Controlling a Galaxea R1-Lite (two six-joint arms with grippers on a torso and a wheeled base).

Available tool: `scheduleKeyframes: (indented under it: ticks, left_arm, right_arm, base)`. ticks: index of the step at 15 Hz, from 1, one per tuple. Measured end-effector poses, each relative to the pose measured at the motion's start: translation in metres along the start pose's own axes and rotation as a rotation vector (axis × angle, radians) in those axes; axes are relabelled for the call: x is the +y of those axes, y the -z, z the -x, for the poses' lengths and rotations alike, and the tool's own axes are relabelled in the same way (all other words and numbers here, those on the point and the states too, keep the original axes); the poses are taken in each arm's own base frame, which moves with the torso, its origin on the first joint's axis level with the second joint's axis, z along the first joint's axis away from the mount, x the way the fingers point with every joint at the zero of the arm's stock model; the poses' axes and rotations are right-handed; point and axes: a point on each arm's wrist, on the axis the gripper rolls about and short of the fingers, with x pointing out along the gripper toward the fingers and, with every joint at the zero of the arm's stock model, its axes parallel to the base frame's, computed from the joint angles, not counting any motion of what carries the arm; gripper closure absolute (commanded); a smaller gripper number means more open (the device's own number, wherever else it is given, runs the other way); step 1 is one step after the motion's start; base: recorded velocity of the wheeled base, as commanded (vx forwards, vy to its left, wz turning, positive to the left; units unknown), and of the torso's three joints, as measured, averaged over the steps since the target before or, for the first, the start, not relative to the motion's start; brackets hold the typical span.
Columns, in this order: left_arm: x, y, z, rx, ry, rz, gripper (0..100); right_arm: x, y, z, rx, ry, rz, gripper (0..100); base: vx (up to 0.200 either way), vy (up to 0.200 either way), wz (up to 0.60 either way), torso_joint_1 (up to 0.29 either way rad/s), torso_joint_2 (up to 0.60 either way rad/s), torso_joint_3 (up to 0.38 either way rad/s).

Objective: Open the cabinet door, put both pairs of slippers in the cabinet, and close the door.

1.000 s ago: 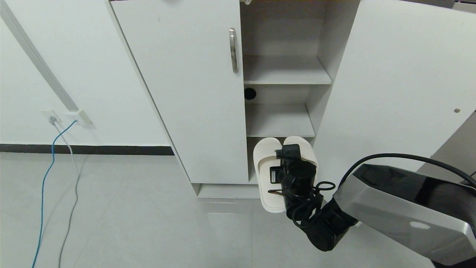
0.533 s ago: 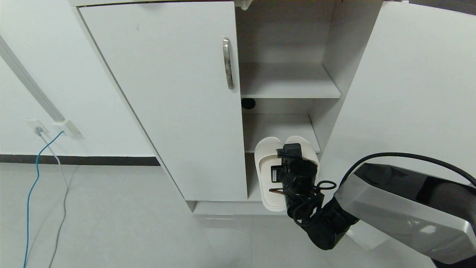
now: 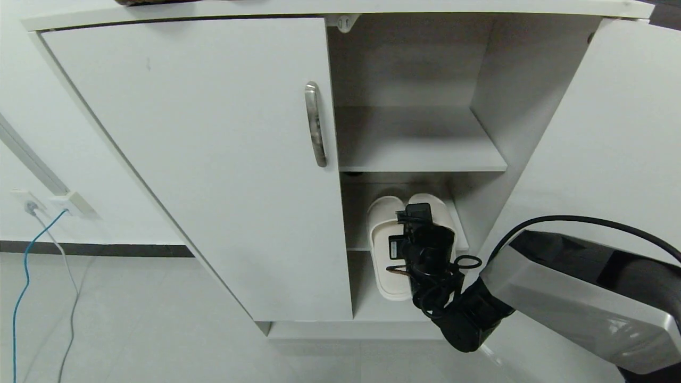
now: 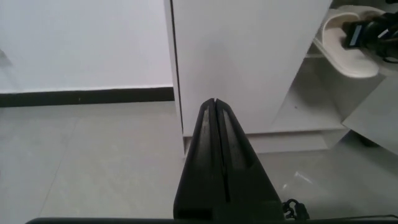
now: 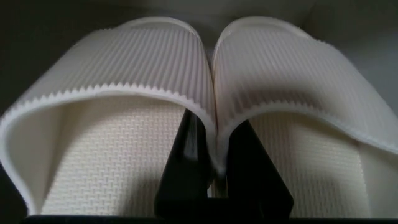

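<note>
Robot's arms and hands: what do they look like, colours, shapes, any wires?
The right arm has an angular silver-grey shell with a glossy black top panel; a thick black cable arches over it. Its wrist and right hand are black, with thin looped wires. The left hand is black too: two long flat fingers tapering to a rounded tip.

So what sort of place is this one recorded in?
Probably an indoor room, perhaps a home entryway or a mock-up of one: a white cabinet with shelves stands against a plain wall, the floor is pale tile, and wall sockets sit low down.
</note>
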Motion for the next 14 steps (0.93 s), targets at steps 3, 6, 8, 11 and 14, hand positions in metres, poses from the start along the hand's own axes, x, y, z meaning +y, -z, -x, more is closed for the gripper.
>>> scheduleKeyframes:
  ticks: [3, 6, 8, 11, 14]
  left_arm:
    - [0.000, 0.000, 0.000, 0.000, 0.000, 0.003, 100]
    - [0.000, 0.000, 0.000, 0.000, 0.000, 0.003, 100]
    - [0.000, 0.000, 0.000, 0.000, 0.000, 0.003, 100]
    - [0.000, 0.000, 0.000, 0.000, 0.001, 0.003, 100]
    - [0.000, 0.000, 0.000, 0.000, -0.001, 0.004, 100]
  right_arm:
    - [0.002, -0.001, -0.011, 0.058, -0.033, -0.004, 100]
    - [0.002, -0.003, -0.028, 0.071, -0.050, -0.024, 100]
    - [0.003, -0.004, -0.041, 0.064, -0.045, -0.030, 100]
    - [0.001, -0.006, -0.065, 0.056, -0.015, -0.035, 100]
    - [0.001, -0.008, -0.083, 0.048, 0.013, -0.040, 100]
  base:
    - [0.000, 0.000, 0.00, 0.000, 0.00, 0.000]
    - [0.000, 0.000, 0.00, 0.000, 0.00, 0.000]
    - [0.000, 0.000, 0.00, 0.000, 0.00, 0.000]
    - [0.000, 0.000, 0.00, 0.000, 0.00, 0.000]
    - [0.000, 0.000, 0.00, 0.000, 0.00, 0.000]
